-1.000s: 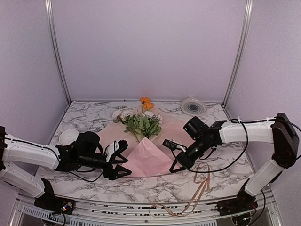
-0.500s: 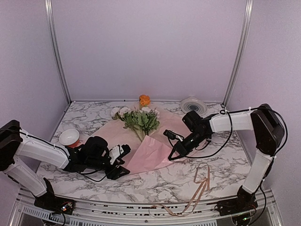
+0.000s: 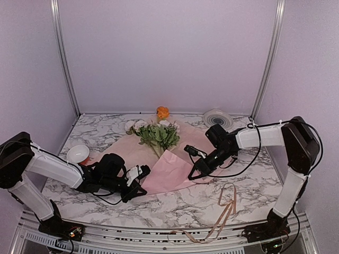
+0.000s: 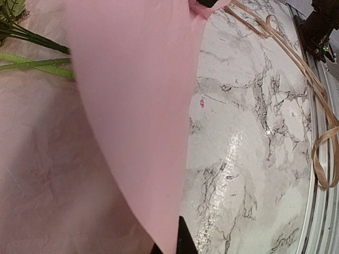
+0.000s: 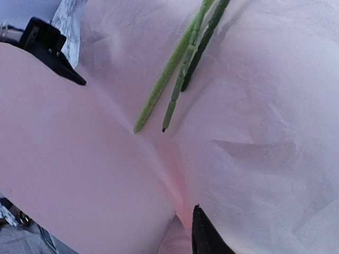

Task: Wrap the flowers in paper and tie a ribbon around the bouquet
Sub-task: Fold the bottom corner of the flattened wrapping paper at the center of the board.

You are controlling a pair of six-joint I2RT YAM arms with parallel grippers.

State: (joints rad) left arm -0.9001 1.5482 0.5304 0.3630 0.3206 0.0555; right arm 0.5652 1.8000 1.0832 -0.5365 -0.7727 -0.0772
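The left gripper (image 3: 143, 180) is shut on the folded flap of the big thin pink paper sheet (image 3: 168, 174). The pale and orange flowers (image 3: 158, 135) lie farther back, with their stems pointing between both grippers. The right gripper (image 3: 195, 172) is at the flap's other side, and I cannot tell if it holds it.

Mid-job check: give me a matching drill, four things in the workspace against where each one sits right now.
Things:
1. flowers
2. ribbon
3. round disc
4. white bowl

Places:
A. far right corner
B. left side
C. lying on the pink paper, mid-scene
D. near right, trailing over the front edge

Pairs: 1-C, 2-D, 3-A, 4-B
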